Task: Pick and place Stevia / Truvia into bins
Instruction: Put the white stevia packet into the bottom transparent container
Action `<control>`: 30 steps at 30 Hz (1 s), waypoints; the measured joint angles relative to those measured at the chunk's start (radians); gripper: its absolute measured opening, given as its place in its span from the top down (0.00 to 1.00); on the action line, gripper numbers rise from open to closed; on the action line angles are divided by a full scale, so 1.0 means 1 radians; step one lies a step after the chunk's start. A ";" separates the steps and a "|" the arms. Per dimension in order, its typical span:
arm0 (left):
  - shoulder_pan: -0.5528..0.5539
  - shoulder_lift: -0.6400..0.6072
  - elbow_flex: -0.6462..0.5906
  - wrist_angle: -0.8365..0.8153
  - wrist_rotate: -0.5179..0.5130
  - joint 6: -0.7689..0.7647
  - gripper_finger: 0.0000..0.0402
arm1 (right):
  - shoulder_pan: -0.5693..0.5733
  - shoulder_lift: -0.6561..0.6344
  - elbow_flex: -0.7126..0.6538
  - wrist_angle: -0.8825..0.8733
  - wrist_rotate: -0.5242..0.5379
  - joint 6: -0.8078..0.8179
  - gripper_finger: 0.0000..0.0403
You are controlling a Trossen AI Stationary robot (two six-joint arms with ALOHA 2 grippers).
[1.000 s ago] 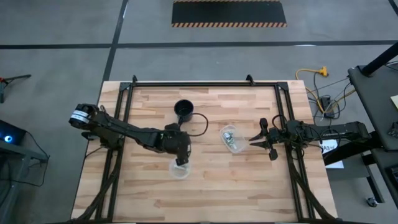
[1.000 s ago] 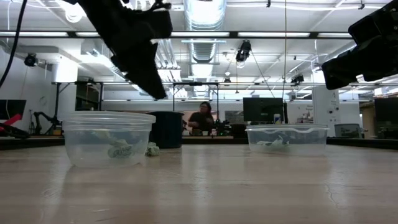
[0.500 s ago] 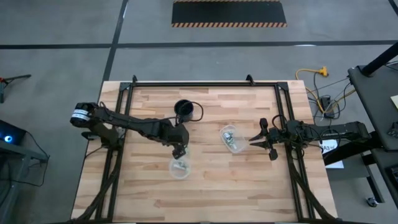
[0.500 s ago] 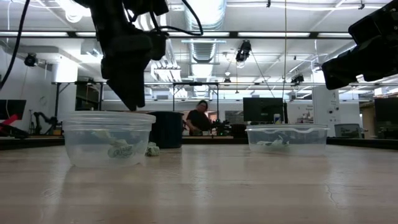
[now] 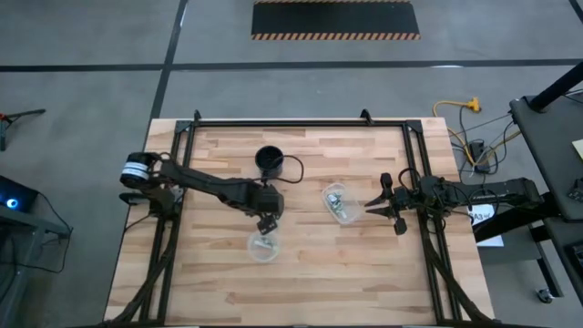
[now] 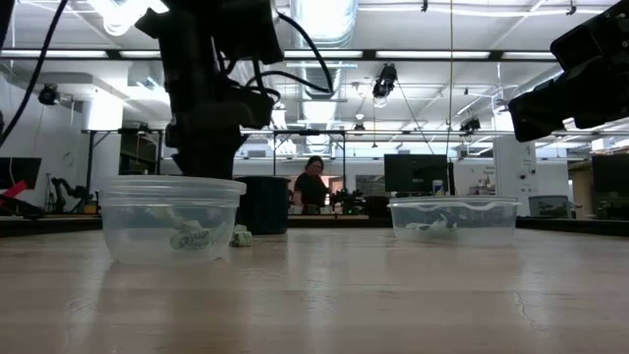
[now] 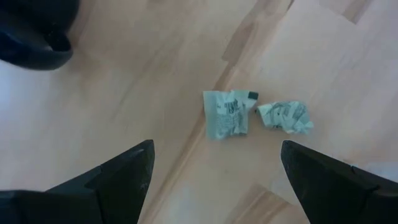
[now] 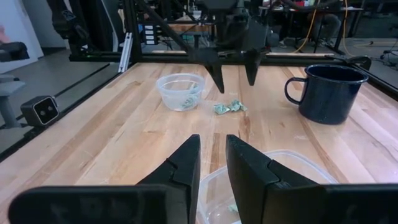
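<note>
The wooden table (image 5: 364, 264) carries everything, with the left arm reaching across it from the left edge and the right arm waiting at the right side. The left gripper (image 8: 234, 73) hangs with its fingers spread wide and empty, pointing down just above two crumpled Stevia / Truvia sachets (image 7: 227, 115) that lie loose on the bare wood between the black mug (image 5: 269, 162) and the round bin (image 5: 263, 246). The right gripper (image 5: 372, 206) sits beside the oblong bin (image 5: 341, 202), its fingers (image 8: 177, 174) drawn close with a narrow gap between them, gripping nothing. The round bin holds a few sachets on its floor, and the oblong bin also has some inside. In the low view, a person (image 6: 312, 185) stands in the room far behind the table.
</note>
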 joint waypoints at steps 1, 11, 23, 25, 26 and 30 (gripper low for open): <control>0.001 0.009 0.006 0.002 0.000 0.000 0.17 | 0.000 0.000 0.000 0.000 0.000 -0.001 0.83; 0.039 0.085 0.021 0.025 -0.001 0.025 0.17 | 0.000 0.000 0.000 0.000 0.000 -0.001 0.83; 0.065 0.156 0.021 0.085 0.006 0.060 0.18 | 0.000 0.000 0.000 0.000 0.000 0.000 0.83; 0.065 0.156 0.021 0.087 0.006 0.060 0.20 | 0.000 0.000 0.000 0.000 0.000 -0.002 0.83; 0.065 0.155 0.021 0.088 0.008 0.060 0.22 | 0.000 0.000 0.000 0.000 0.000 -0.002 0.83; 0.065 0.151 0.019 0.099 0.032 0.050 0.37 | 0.000 0.000 0.000 0.000 0.000 -0.002 0.83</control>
